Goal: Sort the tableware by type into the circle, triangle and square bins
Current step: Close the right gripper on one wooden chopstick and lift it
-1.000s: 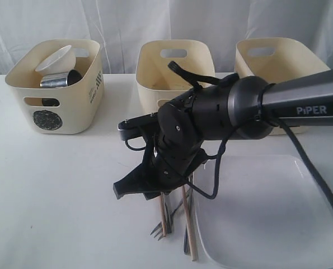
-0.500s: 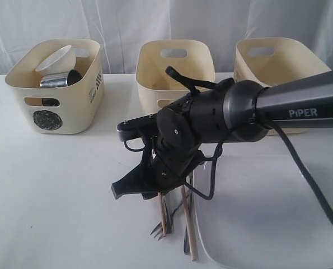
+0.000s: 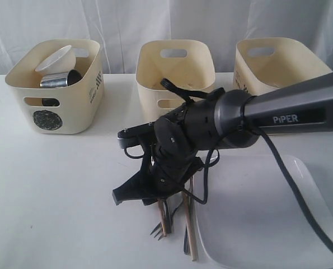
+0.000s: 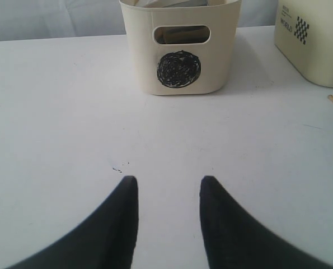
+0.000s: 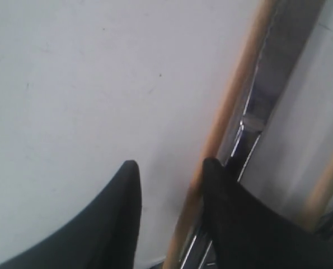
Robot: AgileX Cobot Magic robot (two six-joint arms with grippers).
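While low over a chopstick (image 5: 229, 106), right end effector (image 5: 169, 168) spread partway and empty.

Three cameras on one table (image 3: 54, 185): one wide, two close.
The exterior camera stood in front, a little above, and faced the row of bins (image 3: 174, 73) and the curtain (image 3: 127, 22) behind. The left wrist camera sat low and looked almost level past the left gripper (image 4: 167, 182) at the circle bin (image 4: 180, 50), shared with the exterior view. The right wrist camera hung very near the table and looked down past the right gripper (image 5: 169, 165) at a chopstick (image 5: 228, 112), also shared.
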